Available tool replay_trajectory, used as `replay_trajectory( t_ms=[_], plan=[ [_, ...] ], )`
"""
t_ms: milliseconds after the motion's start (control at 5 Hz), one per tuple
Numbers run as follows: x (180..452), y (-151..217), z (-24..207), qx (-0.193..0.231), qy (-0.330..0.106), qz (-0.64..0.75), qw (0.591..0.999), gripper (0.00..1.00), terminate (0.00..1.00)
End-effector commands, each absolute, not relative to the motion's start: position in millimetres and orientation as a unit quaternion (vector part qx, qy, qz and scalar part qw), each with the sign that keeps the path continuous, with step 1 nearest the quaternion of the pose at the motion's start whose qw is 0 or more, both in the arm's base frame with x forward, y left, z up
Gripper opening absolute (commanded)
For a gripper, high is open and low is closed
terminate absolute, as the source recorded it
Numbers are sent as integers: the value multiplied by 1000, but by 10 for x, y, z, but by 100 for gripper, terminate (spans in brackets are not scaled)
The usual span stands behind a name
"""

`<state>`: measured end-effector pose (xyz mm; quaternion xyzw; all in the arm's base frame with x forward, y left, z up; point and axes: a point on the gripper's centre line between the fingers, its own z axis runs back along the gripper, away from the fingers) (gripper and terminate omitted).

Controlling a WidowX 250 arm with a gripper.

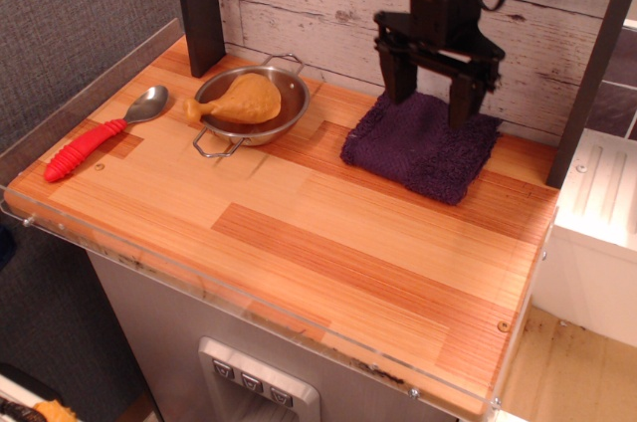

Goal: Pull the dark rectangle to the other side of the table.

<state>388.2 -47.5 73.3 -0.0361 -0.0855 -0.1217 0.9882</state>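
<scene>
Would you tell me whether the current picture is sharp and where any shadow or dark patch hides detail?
In the observation.image view, focus is crisp across the striped wooden table; the dark purple fuzzy towel keeps its texture, but the black gripper above it reads as a near-featureless silhouette.

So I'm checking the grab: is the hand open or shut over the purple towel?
Open. The hand has its two fingers spread wide apart above the purple towel, holding nothing.
</scene>
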Motion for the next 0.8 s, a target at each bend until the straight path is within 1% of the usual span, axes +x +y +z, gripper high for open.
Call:
replay_trajectory(
  t_ms=[0, 200, 400, 600],
  plan=[
    [3370, -209, 1158, -35, -91, -100, 990, 100, 0],
    [2995, 2, 1123, -20, -77, -103, 991, 100, 0],
    [2743, 141, 1085, 9, -73, -101, 992, 100, 0],
    [2661, 226, 1070, 16, -76, -97, 992, 100, 0]
  ],
)
